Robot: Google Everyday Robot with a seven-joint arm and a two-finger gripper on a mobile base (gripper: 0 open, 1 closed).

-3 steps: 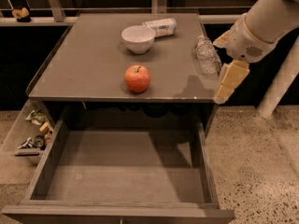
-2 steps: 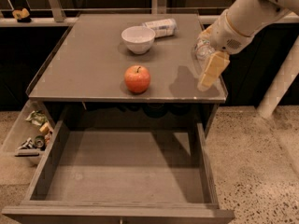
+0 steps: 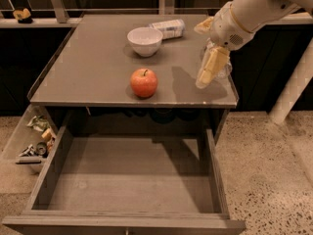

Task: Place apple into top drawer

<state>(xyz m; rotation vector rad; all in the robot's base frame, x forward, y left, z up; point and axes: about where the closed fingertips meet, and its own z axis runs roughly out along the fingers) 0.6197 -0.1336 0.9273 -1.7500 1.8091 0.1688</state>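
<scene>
- Red-orange, stem up, the apple (image 3: 144, 82) sits on the grey table (image 3: 93, 62), close to its near edge and about midway across.
- My hand (image 3: 203, 80) hangs over the table's right side, angled down, to the right of the apple and apart from it; it is fully open.
- The top drawer (image 3: 132, 180) stands pulled out below the table.
- A white bowl (image 3: 145, 40) sits farther back, a pale packet (image 3: 168, 28) just beyond it to the right.
- A cluttered side bin (image 3: 29, 146) sits left of the drawer.
</scene>
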